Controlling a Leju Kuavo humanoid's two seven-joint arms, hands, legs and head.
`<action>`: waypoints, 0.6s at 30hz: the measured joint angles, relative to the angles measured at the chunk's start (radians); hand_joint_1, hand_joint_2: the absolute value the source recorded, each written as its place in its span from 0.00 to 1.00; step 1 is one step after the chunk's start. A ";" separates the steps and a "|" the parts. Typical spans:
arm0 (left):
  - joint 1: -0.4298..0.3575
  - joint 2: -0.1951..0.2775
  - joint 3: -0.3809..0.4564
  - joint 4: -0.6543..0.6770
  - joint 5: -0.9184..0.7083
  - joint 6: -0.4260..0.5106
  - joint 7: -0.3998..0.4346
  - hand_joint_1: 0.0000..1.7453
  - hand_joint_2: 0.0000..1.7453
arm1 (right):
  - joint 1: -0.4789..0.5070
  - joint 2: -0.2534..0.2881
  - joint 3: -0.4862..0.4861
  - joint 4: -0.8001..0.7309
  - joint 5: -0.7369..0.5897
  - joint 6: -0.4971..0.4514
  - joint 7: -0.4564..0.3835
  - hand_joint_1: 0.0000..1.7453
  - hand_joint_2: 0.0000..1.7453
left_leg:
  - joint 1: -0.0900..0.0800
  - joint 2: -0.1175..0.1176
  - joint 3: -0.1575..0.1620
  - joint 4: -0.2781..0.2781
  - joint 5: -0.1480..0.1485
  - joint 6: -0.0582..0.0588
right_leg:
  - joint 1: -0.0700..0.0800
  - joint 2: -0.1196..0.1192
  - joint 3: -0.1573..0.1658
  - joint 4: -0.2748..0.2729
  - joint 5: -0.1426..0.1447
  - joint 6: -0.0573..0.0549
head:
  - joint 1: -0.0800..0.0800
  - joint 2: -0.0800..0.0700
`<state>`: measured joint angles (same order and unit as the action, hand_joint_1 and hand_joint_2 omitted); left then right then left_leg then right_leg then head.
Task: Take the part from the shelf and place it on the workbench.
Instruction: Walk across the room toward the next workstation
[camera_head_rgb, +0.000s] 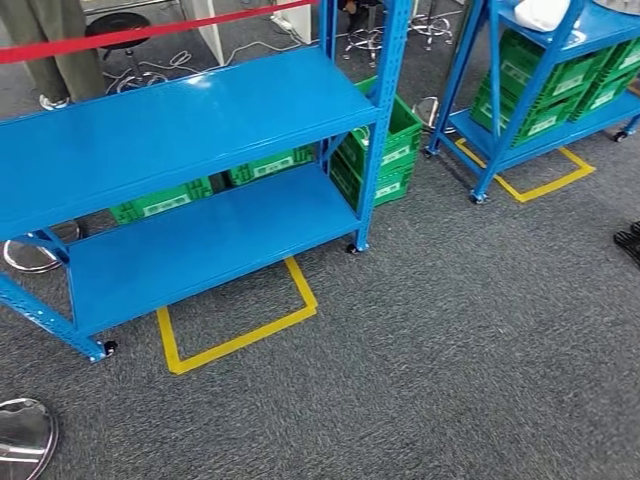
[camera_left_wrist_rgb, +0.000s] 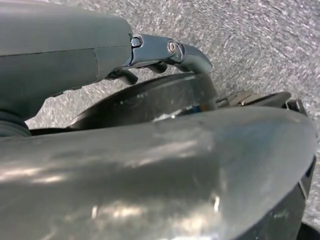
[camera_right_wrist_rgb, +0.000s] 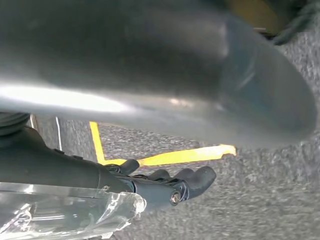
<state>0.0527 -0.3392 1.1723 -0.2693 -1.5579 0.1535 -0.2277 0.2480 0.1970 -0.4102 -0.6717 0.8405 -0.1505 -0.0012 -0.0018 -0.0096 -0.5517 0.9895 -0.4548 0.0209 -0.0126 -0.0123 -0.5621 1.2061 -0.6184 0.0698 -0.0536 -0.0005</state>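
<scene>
Part not surely picked out. Two candidates: a white bundle (camera_head_rgb: 540, 12) on the top deck of the far shelf (camera_head_rgb: 604, 25), cut off by the frame edge, and a clear plastic wrap (camera_right_wrist_rgb: 68, 215) lying right against the right hand (camera_right_wrist_rgb: 162, 185) in the right wrist view. What is inside the wrap cannot be made out.

Right hand: dark fingers (camera_right_wrist_rgb: 196, 179) curled forward over carpet, wrap touching the hand's side. Whether the hand grips the wrap cannot be told.

Left hand (camera_left_wrist_rgb: 151, 52): one finger (camera_left_wrist_rgb: 188, 55) stretched out with a bent tip, others tucked under it. Nothing seen in it, but whether it is wide or closed cannot be told.

Near shelf (camera_head_rgb: 173, 125): blue, on castors, two decks, both bare. It stands over a yellow tape outline (camera_head_rgb: 241, 335) on grey carpet (camera_head_rgb: 453, 350). Green crates (camera_head_rgb: 162, 200) sit behind its lower deck, and a green stack (camera_head_rgb: 389, 150) sits at its right end, by the post.

Far shelf: also blue, with green crates (camera_head_rgb: 543, 85) on the lower deck and yellow tape on the floor under it.

Red band (camera_head_rgb: 151, 32) stretched across beyond the near shelf. A person's legs (camera_head_rgb: 53, 40) stand behind it.
</scene>
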 joint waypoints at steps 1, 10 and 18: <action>0.000 0.000 0.000 0.000 0.000 -0.001 0.000 0.00 0.00 | 0.003 0.001 -0.003 0.000 0.000 0.000 0.000 0.00 0.00 | 0.000 -0.015 0.005 0.000 -0.005 0.002 | 0.000 0.006 -0.044 0.060 -0.023 0.002 | 0.001 0.000; -0.002 0.001 0.001 0.000 0.005 -0.001 -0.006 0.00 0.00 | 0.018 0.020 -0.022 -0.021 0.017 0.010 0.004 0.00 0.00 | 0.004 -0.129 0.055 0.002 -0.052 -0.033 | -0.008 0.081 -0.036 -0.169 0.163 -0.026 | 0.012 0.000; -0.001 0.004 0.002 0.002 0.008 0.001 -0.008 0.00 0.00 | 0.034 0.042 -0.034 -0.061 0.034 0.026 0.005 0.00 0.00 | -0.004 -0.003 -0.136 0.287 -0.135 -0.057 | -0.002 -0.028 0.022 -0.181 0.128 -0.057 | -0.002 0.000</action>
<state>0.0516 -0.3357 1.1744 -0.2676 -1.5499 0.1549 -0.2360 0.2821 0.2392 -0.4446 -0.7331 0.8744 -0.1246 0.0038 -0.0061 -0.0128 -0.6878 1.2763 -0.5903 -0.0359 -0.0141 -0.0400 -0.5403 1.0252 -0.4904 0.0132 -0.0556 -0.0008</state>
